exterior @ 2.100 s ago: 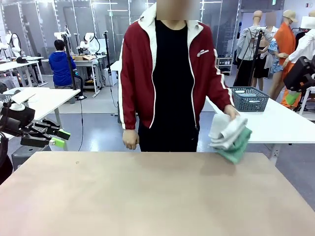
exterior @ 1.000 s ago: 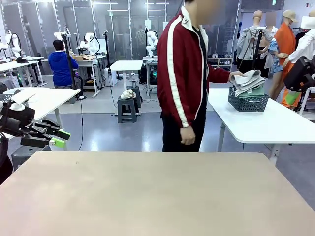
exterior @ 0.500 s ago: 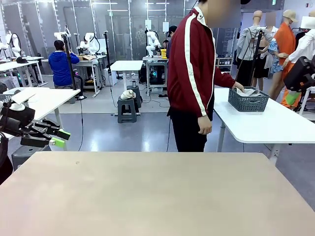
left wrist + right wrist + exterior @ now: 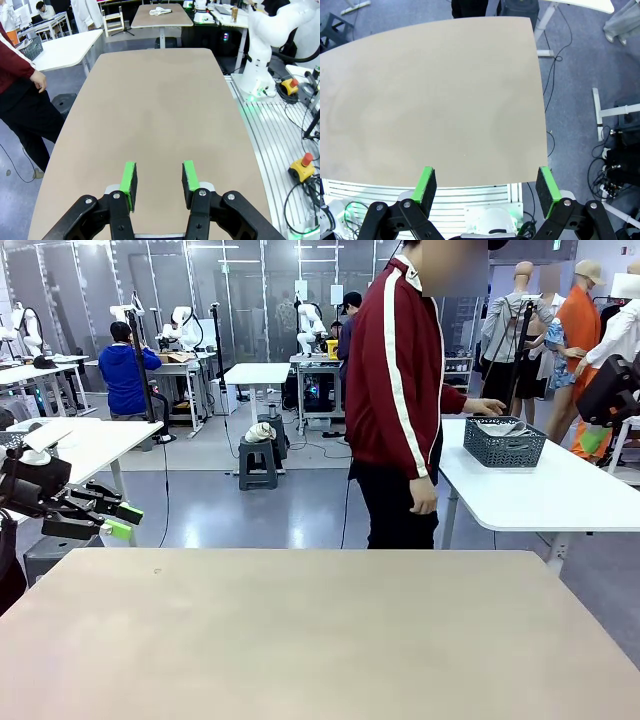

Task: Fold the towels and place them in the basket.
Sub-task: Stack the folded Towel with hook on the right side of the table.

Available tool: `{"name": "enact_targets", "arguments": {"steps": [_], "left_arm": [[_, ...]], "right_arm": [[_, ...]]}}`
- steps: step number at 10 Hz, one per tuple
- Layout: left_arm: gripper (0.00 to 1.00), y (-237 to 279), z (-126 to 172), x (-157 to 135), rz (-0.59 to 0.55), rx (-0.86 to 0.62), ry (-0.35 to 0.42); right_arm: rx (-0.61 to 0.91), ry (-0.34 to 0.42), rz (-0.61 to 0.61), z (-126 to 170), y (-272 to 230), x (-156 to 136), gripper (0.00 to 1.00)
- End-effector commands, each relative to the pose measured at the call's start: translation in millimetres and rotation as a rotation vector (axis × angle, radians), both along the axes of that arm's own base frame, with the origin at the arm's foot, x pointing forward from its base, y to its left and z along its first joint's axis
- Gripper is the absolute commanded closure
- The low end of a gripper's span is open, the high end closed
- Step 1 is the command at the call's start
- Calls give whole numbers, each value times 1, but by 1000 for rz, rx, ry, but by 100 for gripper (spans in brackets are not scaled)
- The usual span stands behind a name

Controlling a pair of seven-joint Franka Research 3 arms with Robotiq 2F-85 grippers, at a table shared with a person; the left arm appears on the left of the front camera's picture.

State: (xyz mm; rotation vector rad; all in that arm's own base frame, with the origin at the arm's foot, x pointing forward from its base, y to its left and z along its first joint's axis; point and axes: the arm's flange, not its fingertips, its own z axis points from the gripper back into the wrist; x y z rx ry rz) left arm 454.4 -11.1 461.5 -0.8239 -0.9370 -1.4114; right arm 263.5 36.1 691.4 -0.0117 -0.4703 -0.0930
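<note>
Evidently the task is close to finished, judging by how things lie: the bench (image 4: 320, 640) in front of the robot carries nothing, and the towels (image 4: 503, 426) lie inside the basket (image 4: 505, 444), pale cloth just showing above its rim. That basket stands on a white side table (image 4: 560, 490) beyond the bench's far right corner, not on the bench itself. The person (image 4: 400, 390) stands side-on at that table, one hand (image 4: 487, 406) over the basket's near rim; whether it touches the cloth I cannot tell. What may be left is only settling the towels.

Nothing blocks the bench surface. Beyond its far edge are other white tables, a step stool and a seated person well apart from the work.

At the bench's left edge the left gripper (image 4: 159, 181) hangs above it, jaws partly apart and holding nothing. Above the near edge, the right gripper (image 4: 486, 186) is spread wide, also with nothing between its pads.
</note>
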Motion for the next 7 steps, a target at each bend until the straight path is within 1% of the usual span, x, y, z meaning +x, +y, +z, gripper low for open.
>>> {"name": "enact_targets", "arguments": {"steps": [1, 7], "left_arm": [[52, 0, 1, -2, -5, -20, -4], [52, 0, 1, -2, -5, -20, -4]], "right_arm": [[10, 7, -27, 2, 0, -1, 0], [10, 7, -27, 2, 0, -1, 0]]}}
